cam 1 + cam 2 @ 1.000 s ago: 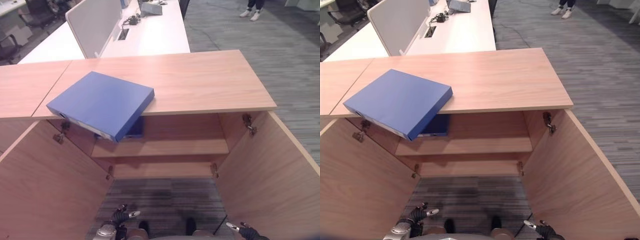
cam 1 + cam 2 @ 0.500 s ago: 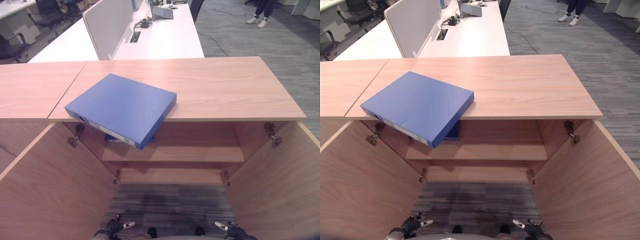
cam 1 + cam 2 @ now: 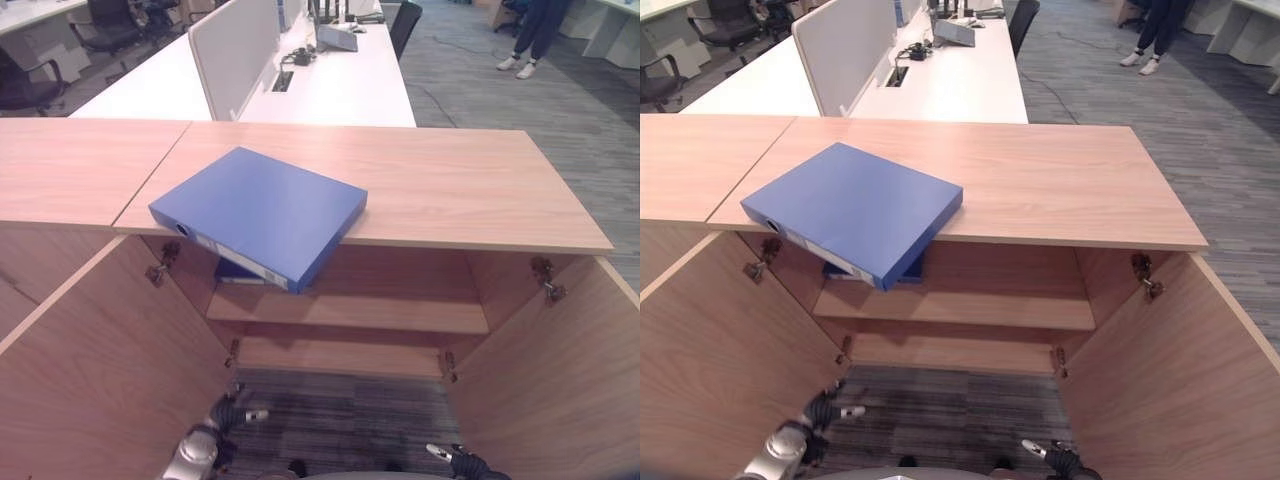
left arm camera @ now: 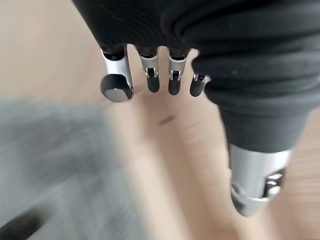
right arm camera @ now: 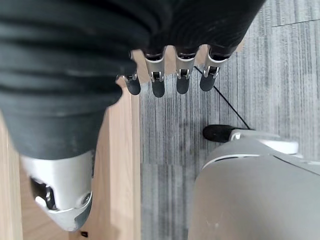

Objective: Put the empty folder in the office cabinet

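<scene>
A flat blue ring-binder folder (image 3: 262, 213) lies closed on the top of the light wooden office cabinet (image 3: 450, 185), set askew, its labelled spine corner jutting past the front edge above the open doors and inner shelf (image 3: 360, 312).

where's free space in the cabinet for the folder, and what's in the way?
Free: the shelf right of the second blue folder to the right wall, and the cabinet top right of the blue folder. Crowded: the shelf's left end, under the folder's overhanging corner. Both hands, left hand and right hand, hang low, open.
</scene>
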Controlling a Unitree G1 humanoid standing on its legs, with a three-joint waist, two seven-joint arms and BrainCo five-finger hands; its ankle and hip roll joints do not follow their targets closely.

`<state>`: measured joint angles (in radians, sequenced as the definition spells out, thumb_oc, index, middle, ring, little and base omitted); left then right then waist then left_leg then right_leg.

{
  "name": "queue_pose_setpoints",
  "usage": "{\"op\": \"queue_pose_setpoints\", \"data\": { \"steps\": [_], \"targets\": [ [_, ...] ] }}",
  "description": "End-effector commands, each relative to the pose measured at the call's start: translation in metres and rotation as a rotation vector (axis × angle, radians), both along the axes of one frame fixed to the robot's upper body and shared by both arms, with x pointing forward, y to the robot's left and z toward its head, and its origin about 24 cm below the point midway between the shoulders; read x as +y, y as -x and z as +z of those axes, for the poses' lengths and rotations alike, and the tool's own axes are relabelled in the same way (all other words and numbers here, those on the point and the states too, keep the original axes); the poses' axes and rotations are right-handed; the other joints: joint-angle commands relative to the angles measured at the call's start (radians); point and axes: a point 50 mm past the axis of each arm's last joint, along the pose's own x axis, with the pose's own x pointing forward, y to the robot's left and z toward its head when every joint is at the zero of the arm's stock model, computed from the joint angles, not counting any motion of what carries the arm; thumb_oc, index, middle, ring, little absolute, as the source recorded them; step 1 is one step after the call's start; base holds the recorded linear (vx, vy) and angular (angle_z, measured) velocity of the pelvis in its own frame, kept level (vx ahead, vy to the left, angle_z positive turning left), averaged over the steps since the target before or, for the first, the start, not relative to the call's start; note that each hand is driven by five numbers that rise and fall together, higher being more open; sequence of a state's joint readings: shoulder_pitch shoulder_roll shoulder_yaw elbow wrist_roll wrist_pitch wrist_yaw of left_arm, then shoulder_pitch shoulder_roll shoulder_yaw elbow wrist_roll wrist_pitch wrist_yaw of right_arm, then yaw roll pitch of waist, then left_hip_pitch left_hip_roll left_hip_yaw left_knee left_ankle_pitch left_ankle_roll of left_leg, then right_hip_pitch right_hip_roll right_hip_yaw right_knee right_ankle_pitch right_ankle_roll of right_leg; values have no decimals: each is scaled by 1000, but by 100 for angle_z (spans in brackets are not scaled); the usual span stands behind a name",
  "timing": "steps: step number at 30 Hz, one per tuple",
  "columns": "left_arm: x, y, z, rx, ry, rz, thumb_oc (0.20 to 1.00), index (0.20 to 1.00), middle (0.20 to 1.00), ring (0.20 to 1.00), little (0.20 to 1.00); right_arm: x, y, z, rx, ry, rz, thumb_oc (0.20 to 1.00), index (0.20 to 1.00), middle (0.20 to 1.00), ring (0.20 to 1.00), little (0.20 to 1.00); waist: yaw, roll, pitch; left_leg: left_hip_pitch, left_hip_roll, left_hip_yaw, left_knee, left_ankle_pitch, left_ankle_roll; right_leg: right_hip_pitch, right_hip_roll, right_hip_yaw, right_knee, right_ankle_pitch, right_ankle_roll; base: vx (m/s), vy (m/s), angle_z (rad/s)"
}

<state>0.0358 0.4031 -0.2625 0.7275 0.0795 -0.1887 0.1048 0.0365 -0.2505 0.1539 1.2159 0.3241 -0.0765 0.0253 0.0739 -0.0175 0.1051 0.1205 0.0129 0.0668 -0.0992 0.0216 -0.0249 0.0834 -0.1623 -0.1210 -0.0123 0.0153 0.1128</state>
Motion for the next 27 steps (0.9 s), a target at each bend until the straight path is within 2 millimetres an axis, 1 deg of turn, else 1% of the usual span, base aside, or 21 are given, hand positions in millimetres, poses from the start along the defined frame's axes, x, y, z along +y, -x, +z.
{"op": "queue_pose_setpoints", "data": {
  "steps": [1, 2, 4, 6, 7, 12, 13, 20, 21, 22, 23, 24, 25, 26, 27],
  "targets": [
    [14, -24, 38, -229, -158, -9, 1000, 1000, 1000, 1000, 1000, 7, -16, 3, -73, 17, -13, 1000, 1000, 1000, 1000, 1000, 42, -25, 43, 4, 2, -45, 28, -52, -1, -9, -86, 20, 66, 23, 98, 17, -62, 14],
    [20, -20, 47, -273, -203, 4, 1000, 1000, 1000, 1000, 1000, 8, -10, 1, -61, 16, -20, 1000, 1000, 1000, 1000, 1000, 49, -32, 36, 6, 2, -47, 27, -53, -2, 6, -84, 13, 49, 20, 95, 78, -52, 14],
    [26, -14, 53, -318, -293, 22, 1000, 1000, 1000, 1000, 1000, 9, -1, -1, -39, 22, -20, 1000, 1000, 1000, 1000, 1000, 60, -43, 22, 14, 3, -48, 22, -57, -5, 29, -81, -3, 25, 13, 92, 80, -50, 19],
    [28, -14, 65, -387, -348, 46, 1000, 1000, 1000, 1000, 1000, 10, 6, -2, -14, 26, -14, 1000, 1000, 1000, 1000, 1000, 67, -49, 14, 24, 5, -52, 18, -61, -7, 48, -78, -16, 6, 10, 91, 60, -50, 15],
    [32, -14, 73, -427, -395, 47, 1000, 1000, 1000, 1000, 1000, 11, 8, -3, -6, 23, -8, 1000, 1000, 1000, 1000, 1000, 65, -52, 10, 28, 6, -55, 16, -64, -9, 57, -75, -19, -2, 9, 90, 49, -39, 4],
    [42, -25, 112, -624, -541, 72, 1000, 1000, 1000, 1000, 1000, 13, 21, -6, 32, 5, -8, 1000, 1000, 1000, 1000, 1000, 60, -59, -2, 39, 13, -56, 12, -70, -18, 73, -69, -23, -21, 4, 86, 25, -38, 3],
    [46, -30, 130, -702, -612, 79, 1000, 1000, 1000, 1000, 1000, 15, 23, -7, 40, -5, -13, 1000, 1000, 1000, 1000, 1000, 56, -60, -3, 41, 16, -58, 12, -72, -22, 79, -67, -22, -27, 2, 83, 8, -42, -4],
    [46, -44, 181, -930, -784, 39, 1000, 1000, 1000, 1000, 1000, 19, 23, -7, 41, -22, -7, 1000, 1000, 1000, 1000, 1000, 48, -55, -8, 51, 24, -56, 12, -77, -31, 89, -62, -21, -39, 0, 78, 2, -6, 0],
    [46, -44, 181, -930, -785, 39, 1000, 1000, 1000, 1000, 1000, 19, 23, -7, 41, -23, -7, 1000, 1000, 1000, 1000, 1000, 48, -55, -8, 52, 25, -56, 12, -77, -32, 89, -62, -21, -39, 0, 78, 0, 0, 0],
    [43, -48, 194, -990, -826, 10, 1000, 1000, 1000, 1000, 1000, 20, 22, -7, 37, -27, 3, 1000, 1000, 1000, 1000, 1000, 43, -52, -9, 54, 26, -54, 12, -78, -33, 90, -61, -18, -41, 1, 78, 0, 0, 0],
    [40, -50, 200, -1021, -841, -11, 1000, 1000, 1000, 1000, 1000, 20, 23, -7, 39, -28, 8, 1000, 1000, 1000, 1000, 1000, 40, -51, -10, 55, 26, -53, 12, -79, -34, 90, -61, -15, -43, 1, 79, 0, 0, 0],
    [40, -50, 200, -1021, -842, -11, 1000, 1000, 1000, 1000, 1000, 20, 22, -7, 38, -28, 8, 1000, 1000, 1000, 1000, 1000, 40, -51, -10, 55, 26, -53, 12, -79, -34, 91, -60, -15, -44, 1, 79, 0, 0, 0],
    [35, -54, 215, -1079, -879, -64, 1000, 1000, 1000, 1000, 1000, 20, 23, -8, 40, -31, 11, 1000, 1000, 1000, 1000, 1000, 33, -48, -12, 58, 27, -51, 12, -80, -36, 91, -59, -13, -46, 2, 80, 10, -8, -3],
    [35, -55, 215, -1079, -880, -65, 1000, 1000, 1000, 1000, 1000, 20, 23, -8, 39, -31, 11, 1000, 1000, 1000, 1000, 1000, 34, -48, -11, 58, 27, -51, 12, -81, -36, 92, -59, -13, -46, 2, 80, 17, -11, -5],
    [29, -59, 229, -1140, -917, -119, 1000, 1000, 1000, 1000, 1000, 20, 24, -8, 39, -34, 14, 1000, 1000, 1000, 1000, 1000, 27, -42, -13, 60, 28, -48, 12, -82, -38, 92, -58, -9, -48, 1, 80, 27, -1, -7]
  ]
}}
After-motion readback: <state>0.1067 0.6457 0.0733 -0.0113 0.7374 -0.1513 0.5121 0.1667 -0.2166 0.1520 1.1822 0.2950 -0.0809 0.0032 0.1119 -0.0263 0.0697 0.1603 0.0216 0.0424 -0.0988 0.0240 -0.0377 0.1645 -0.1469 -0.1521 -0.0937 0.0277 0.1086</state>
